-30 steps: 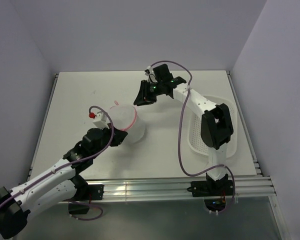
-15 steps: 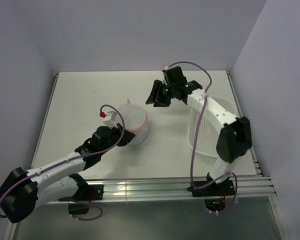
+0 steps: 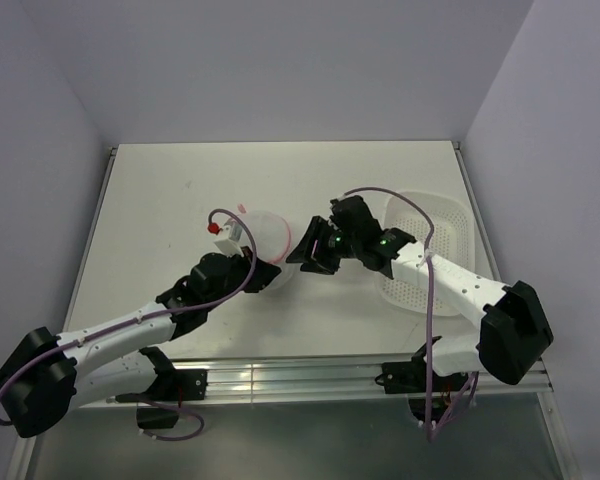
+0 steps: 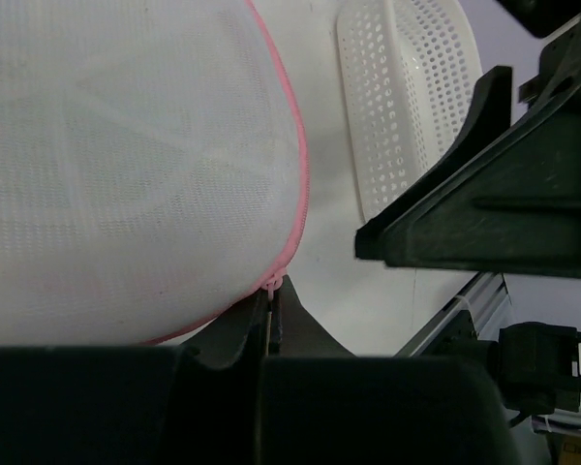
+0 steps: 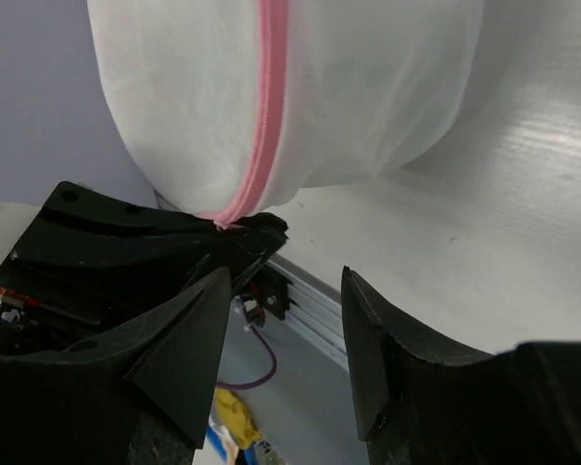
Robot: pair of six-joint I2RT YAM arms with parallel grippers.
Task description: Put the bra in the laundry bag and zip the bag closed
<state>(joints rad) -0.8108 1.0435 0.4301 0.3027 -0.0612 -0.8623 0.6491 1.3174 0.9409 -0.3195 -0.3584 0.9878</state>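
Note:
The laundry bag [image 3: 264,240] is a round white mesh pouch with a pink zipper rim, standing on edge near the table's middle. It also shows in the left wrist view [image 4: 126,165] and in the right wrist view [image 5: 271,87]. My left gripper [image 3: 258,277] is shut on the bag's pink zipper edge [image 4: 271,283] at its near side. My right gripper [image 3: 305,255] is open and empty, just right of the bag, its jaws apart and pointing at the pink rim [image 5: 261,145]. The bra is hidden; pale folds show faintly through the mesh.
A white perforated plastic basket [image 3: 430,250] lies at the right of the table, under my right arm, and shows in the left wrist view [image 4: 397,87]. The metal rail [image 3: 310,375] runs along the near edge.
My right arm has swung from the far middle of the table down to the bag's right side. My left gripper and the bag have shifted slightly right.

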